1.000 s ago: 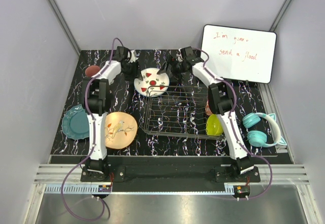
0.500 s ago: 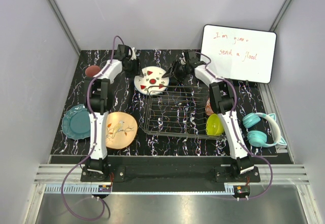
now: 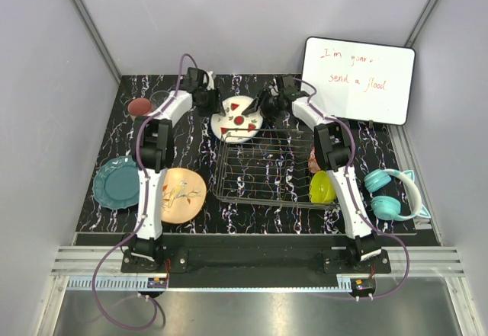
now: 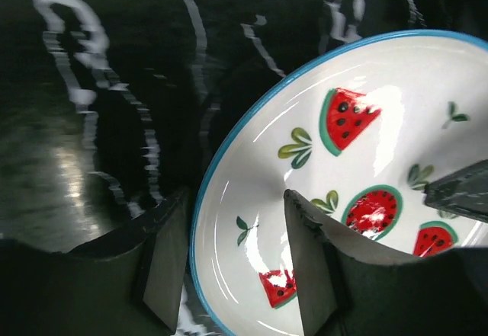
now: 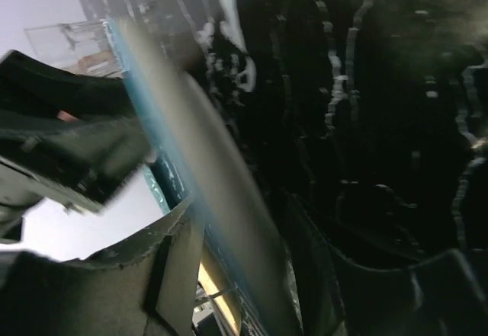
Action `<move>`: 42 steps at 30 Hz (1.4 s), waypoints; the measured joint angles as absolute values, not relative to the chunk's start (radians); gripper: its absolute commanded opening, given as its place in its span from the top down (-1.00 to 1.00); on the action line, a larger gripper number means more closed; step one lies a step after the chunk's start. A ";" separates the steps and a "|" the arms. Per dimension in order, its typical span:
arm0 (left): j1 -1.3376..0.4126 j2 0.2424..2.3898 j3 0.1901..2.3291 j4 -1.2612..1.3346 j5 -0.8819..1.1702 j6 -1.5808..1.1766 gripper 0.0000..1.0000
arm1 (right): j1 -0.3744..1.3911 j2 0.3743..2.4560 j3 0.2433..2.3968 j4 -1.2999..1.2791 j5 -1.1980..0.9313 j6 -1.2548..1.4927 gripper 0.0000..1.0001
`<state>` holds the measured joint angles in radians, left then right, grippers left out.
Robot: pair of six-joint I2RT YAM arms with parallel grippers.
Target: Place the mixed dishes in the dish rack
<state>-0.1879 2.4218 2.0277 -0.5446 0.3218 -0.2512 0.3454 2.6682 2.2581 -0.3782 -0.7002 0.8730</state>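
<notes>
The white watermelon plate [image 3: 238, 118] is now tilted up at the far left corner of the dish rack [image 3: 267, 191] (a second ago it lay flatter, further left); its rim is clamped by the left gripper [image 3: 214, 104], and the right gripper [image 3: 264, 107] is closing on the opposite edge; lowering into the rack is judged next.

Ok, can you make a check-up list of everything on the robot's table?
Surface: black marbled table, no spills seen.
Job's things: watermelon plate tilted at the far edge of the dish rack; lime-green bowl at the rack's right end; teal plate and peach plate flat on the left.
Clutter: teal headphones on the right.
Grippers: left gripper has fingers clamped on the plate's rim, right gripper is still closing on it.
Cables: purple cables loop by the bases.
Surroundings: whiteboard with red writing, grey walls.
</notes>
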 measured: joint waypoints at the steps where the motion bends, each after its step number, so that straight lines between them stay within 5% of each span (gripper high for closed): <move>1: -0.202 2.422 2.028 -0.544 0.331 -0.258 -0.06 | 0.346 2.668 2.263 -0.376 -0.702 0.878 0.07; 4: -0.221 2.422 2.028 -0.543 0.315 -0.257 -0.06 | 0.336 2.668 2.278 -0.379 -0.710 0.876 0.27; 9: -0.218 2.422 2.028 -0.539 0.315 -0.264 -0.06 | 0.329 2.669 2.278 -0.389 -0.724 0.869 1.00; 26: -0.191 2.313 2.033 -0.748 0.355 -0.111 -0.32 | 0.380 2.636 2.482 -0.634 -0.647 0.558 1.00; 30: -0.168 2.132 1.974 -0.856 0.374 -0.047 -0.61 | 0.410 2.533 2.521 -0.673 -0.553 0.430 1.00; 35: -0.112 1.892 1.961 -0.927 0.386 -0.010 -0.69 | 0.410 2.357 2.519 -0.712 -0.456 0.304 1.00; 38: -0.055 1.827 1.985 -0.949 0.419 -0.018 -0.98 | 0.403 2.246 2.483 -0.714 -0.408 0.230 1.00; 42: 0.007 1.802 1.986 -0.966 0.464 -0.035 -0.98 | 0.406 2.049 2.267 -0.680 -0.321 0.069 1.00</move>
<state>0.0067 1.8023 1.9862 -0.9657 0.4641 -0.0345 0.4061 2.0487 2.2673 -0.6800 -0.3214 0.0692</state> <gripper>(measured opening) 0.984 0.186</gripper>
